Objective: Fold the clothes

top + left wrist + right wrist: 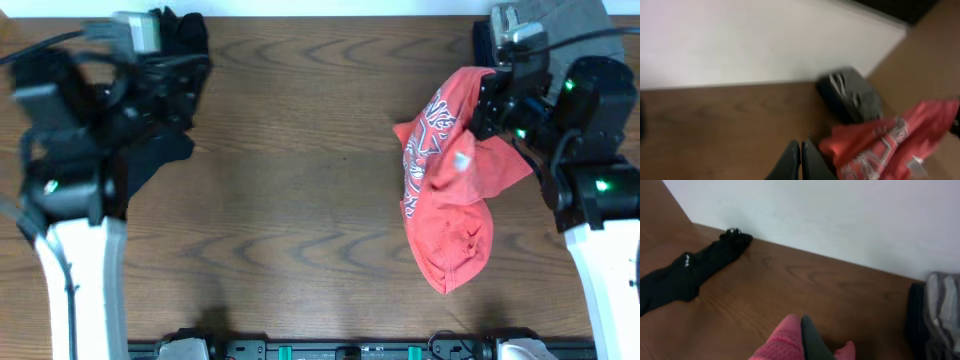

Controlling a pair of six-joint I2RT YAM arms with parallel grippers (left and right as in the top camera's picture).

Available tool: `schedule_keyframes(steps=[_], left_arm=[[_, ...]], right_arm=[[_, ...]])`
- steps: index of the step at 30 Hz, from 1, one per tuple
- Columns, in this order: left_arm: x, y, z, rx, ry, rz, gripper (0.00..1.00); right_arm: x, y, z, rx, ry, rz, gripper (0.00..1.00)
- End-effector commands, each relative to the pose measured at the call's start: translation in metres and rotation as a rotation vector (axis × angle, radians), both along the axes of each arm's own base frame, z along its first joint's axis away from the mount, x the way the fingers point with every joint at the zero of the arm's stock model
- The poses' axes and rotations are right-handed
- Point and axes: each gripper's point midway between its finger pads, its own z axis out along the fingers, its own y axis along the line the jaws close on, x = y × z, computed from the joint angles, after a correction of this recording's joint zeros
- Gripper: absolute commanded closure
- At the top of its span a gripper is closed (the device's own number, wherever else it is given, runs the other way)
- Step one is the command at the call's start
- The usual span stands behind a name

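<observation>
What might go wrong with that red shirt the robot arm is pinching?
The right gripper pinches only a small bit of the crumpled, soft red-orange T-shirt, so the cloth may slip free. The shirt is bunched up, so pulling it might wrinkle it more instead of flattening it. The grey striped cloth bundle sits close behind that arm and could get knocked.

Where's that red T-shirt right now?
Overhead, the red T-shirt hangs over the right side of the table, its top edge in the jaws of the right gripper, beside a grey pile.
</observation>
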Motion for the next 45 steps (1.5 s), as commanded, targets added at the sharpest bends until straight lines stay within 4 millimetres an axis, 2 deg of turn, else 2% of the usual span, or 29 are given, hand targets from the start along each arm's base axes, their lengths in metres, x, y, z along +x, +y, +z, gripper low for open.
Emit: schedule_keyframes(steps=[1, 4, 6, 9, 11, 13, 19, 25, 30, 33, 36, 38, 45], left_arm=[[0.007, -0.033, -0.026, 0.069, 0.005, -0.153, 0.94], [0.017, -0.053, -0.053, 0.077, 0.065, -0.219, 0.94], [0.024, -0.064, -0.07, 0.082, 0.101, -0.253, 0.94], [0.032, -0.072, -0.088, 0.093, 0.124, -0.282, 0.94], [0.036, -0.073, -0.092, 0.093, 0.126, -0.283, 0.94], [0.038, -0.073, -0.089, 0.094, 0.108, -0.281, 0.94], [0.036, -0.068, -0.06, 0.127, 0.001, -0.241, 0.94], [0.031, -0.052, -0.037, 0.188, -0.063, -0.133, 0.94], [0.028, -0.048, -0.034, 0.202, -0.065, -0.106, 0.94], [0.027, -0.044, -0.043, 0.217, -0.022, -0.084, 0.94], [0.025, -0.04, -0.057, 0.231, 0.042, -0.07, 0.94], [0.023, -0.04, -0.067, 0.237, 0.081, -0.078, 0.94], [0.022, -0.044, -0.109, 0.249, 0.229, -0.114, 0.94]], right_arm=[[0.007, 0.005, -0.005, 0.002, 0.013, -0.001, 0.99], [0.012, 0.0, -0.007, -0.013, 0.01, -0.034, 0.99], [0.015, 0.0, -0.001, -0.011, -0.018, -0.037, 0.99], [0.017, 0.002, 0.017, 0.002, -0.081, -0.027, 0.99], [0.017, 0.002, 0.034, 0.026, -0.12, -0.034, 0.99], [0.017, 0.002, 0.054, 0.062, -0.162, -0.045, 0.99], [0.015, 0.0, 0.119, 0.18, -0.308, -0.074, 0.99], [0.018, -0.014, 0.182, 0.351, -0.51, -0.24, 0.99], [0.01, -0.022, 0.211, 0.427, -0.621, -0.404, 0.99], [0.007, -0.025, 0.216, 0.408, -0.651, -0.476, 0.99], [0.011, -0.03, 0.205, 0.366, -0.619, -0.521, 0.99], [0.017, -0.031, 0.19, 0.334, -0.57, -0.534, 0.99], [0.055, -0.03, 0.121, 0.197, -0.378, -0.6, 0.99]])
